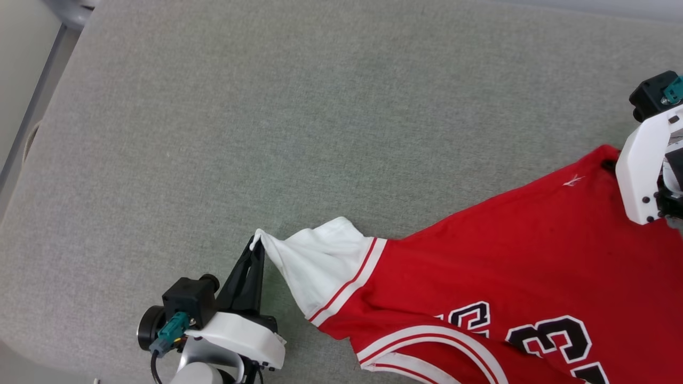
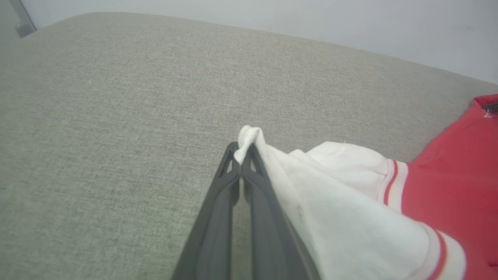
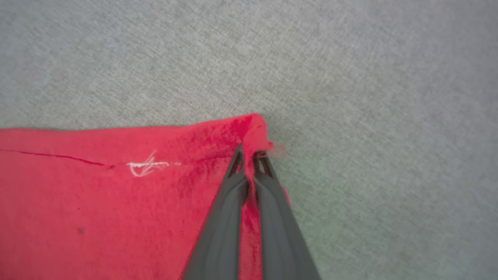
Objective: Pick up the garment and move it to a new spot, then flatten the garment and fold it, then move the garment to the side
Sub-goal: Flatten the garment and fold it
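Note:
The garment [image 1: 496,261] is a red T-shirt with white sleeves, striped trim and dark numerals, spread across the lower right of the grey surface. My left gripper [image 1: 257,246] is shut on the tip of its white sleeve [image 2: 342,202], pinching a small bunch of cloth at its fingertips [image 2: 242,149]. At the right edge, the right arm's white housing covers the shirt's far corner. My right gripper [image 3: 249,153] is shut on that red hem corner [image 3: 253,128], close to the small white mark [image 3: 146,167].
The grey fabric-covered surface [image 1: 299,117] stretches wide to the left and back. Its rounded edge and a pale metal frame [image 1: 37,101] run along the far left. A light wall [image 2: 311,19] rises behind the surface.

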You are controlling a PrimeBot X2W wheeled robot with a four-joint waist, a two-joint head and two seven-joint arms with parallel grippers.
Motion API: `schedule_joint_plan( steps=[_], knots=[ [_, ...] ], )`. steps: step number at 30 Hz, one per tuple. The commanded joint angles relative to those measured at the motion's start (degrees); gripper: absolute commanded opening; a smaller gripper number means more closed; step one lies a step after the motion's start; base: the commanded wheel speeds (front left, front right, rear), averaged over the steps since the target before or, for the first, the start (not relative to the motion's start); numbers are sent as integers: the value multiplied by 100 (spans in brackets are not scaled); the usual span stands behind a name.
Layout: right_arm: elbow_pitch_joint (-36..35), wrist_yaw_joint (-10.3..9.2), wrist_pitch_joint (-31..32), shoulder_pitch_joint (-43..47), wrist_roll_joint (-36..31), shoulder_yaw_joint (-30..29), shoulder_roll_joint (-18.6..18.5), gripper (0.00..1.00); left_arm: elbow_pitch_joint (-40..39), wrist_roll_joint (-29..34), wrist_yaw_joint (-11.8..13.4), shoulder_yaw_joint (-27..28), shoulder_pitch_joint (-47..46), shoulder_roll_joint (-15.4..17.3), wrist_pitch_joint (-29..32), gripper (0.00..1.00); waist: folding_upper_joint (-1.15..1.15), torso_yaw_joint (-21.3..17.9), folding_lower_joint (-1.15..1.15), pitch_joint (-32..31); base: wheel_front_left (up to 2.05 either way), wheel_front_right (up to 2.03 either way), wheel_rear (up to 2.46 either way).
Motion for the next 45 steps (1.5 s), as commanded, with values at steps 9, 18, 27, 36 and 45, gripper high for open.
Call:
schedule_joint_plan(
  steps=[9,18,27,36,45],
  knots=[
    [-460,-6,-1606,163,498,432,-233,0,-118,77,-8,137,-19,378,35,0,0,-507,0,-871,0,0,0],
    [-1145,-6,-2546,394,703,75,-572,0,-741,162,-66,327,-567,832,337,0,0,-901,0,-1333,0,0,0],
    [-1885,-6,-2651,333,478,-761,-475,0,-1241,229,-194,555,-1937,1170,760,0,0,-1179,0,-1321,0,0,0],
    [-2241,-6,-2359,-39,61,-1587,-127,0,-953,366,-500,491,-3699,1268,1125,0,0,-1351,0,-894,0,0,0],
    [-1977,-6,-2030,-1452,-396,-2134,331,0,-214,481,-813,422,-5877,1215,1436,0,0,-1500,0,-38,0,0,0]
  ],
)
